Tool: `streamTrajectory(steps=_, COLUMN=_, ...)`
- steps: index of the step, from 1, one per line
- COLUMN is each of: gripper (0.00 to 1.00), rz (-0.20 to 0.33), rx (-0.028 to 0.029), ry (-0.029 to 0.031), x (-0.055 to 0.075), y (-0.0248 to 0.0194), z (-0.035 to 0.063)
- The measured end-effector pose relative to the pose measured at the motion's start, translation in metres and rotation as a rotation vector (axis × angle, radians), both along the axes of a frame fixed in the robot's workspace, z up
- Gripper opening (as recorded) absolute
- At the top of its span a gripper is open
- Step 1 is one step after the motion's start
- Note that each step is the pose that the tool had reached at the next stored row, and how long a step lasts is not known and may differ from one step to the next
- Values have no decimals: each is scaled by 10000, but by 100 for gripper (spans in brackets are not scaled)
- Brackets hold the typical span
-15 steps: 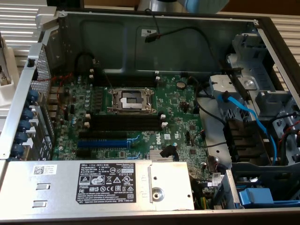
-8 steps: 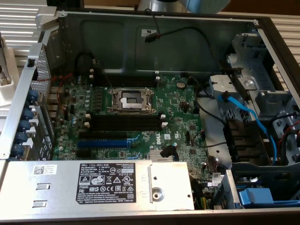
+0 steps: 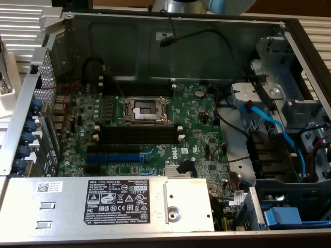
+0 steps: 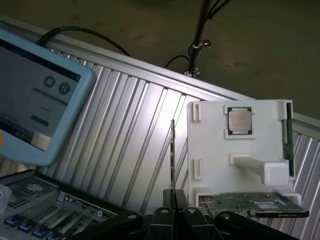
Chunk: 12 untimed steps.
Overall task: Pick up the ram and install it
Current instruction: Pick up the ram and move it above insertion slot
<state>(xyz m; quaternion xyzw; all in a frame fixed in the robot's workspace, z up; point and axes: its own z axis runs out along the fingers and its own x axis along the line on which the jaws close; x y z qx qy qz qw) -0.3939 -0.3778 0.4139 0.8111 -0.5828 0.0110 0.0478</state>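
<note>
The ram (image 4: 172, 155) shows edge-on in the wrist view as a thin green stick standing upright between the black fingers of my gripper (image 4: 173, 200), which is shut on its lower end. It hangs over the ribbed metal table, beside a white holder (image 4: 215, 150). In the exterior view the open computer case holds the green motherboard (image 3: 196, 119), with long black slots (image 3: 137, 135) below the processor socket (image 3: 144, 109) and a blue slot (image 3: 111, 157) nearer the front.
The white holder carries a processor chip (image 4: 239, 120), a green card (image 4: 250, 202) and another green stick (image 4: 287, 130) at its edge. A blue-framed tablet (image 4: 35, 100) lies on the table. The case has a power supply (image 3: 114, 204), cables (image 3: 269, 124) and drive bays.
</note>
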Motion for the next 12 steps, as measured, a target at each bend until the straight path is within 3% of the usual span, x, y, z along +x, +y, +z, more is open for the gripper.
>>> streamTrajectory(steps=12, gripper=12, rz=1, rx=-5, ry=69, x=546, y=-59, z=164)
